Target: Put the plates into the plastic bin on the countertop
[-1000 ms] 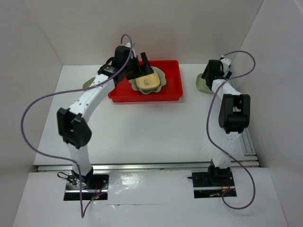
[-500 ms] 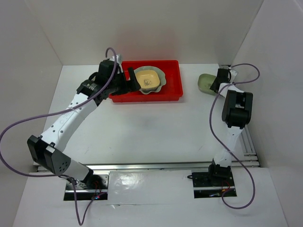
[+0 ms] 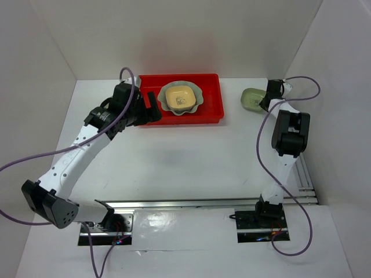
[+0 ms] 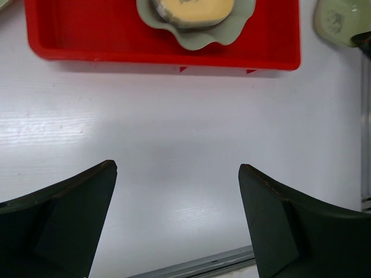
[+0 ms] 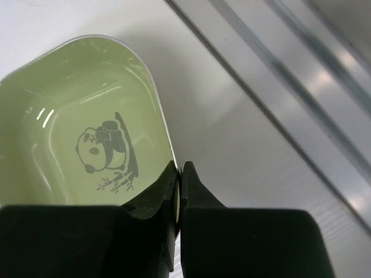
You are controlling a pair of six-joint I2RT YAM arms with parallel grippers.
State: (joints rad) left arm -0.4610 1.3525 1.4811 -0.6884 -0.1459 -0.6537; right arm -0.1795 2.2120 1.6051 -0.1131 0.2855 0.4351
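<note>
The red plastic bin point(image 3: 217, 98) stands at the back of the white countertop point(image 3: 185, 156). In it lies the pale-green scalloped plate point(image 3: 199, 102) with a yellow dish point(image 3: 179, 97) on top. My left gripper point(image 3: 152, 108) hovers open and empty at the bin's near left corner. In the left wrist view the bin point(image 4: 116, 49), plate point(image 4: 235, 32) and yellow dish point(image 4: 194, 8) lie beyond the open left gripper point(image 4: 177, 220). A green dish with a panda print point(image 5: 81, 133) sits right of the bin point(image 3: 252, 98). My right gripper point(image 5: 179, 174) is shut on its right rim.
White walls enclose the countertop on three sides. An aluminium rail point(image 3: 304, 174) runs along the right edge, close beside the green dish point(image 5: 278, 75). Another rail point(image 3: 185, 204) borders the near edge. A sliver of a pale dish point(image 4: 3, 2) shows left of the bin.
My left arm has drawn back out of the bin, still open, leaving the yellow dish on the plate. My right gripper has closed on the green dish's rim.
</note>
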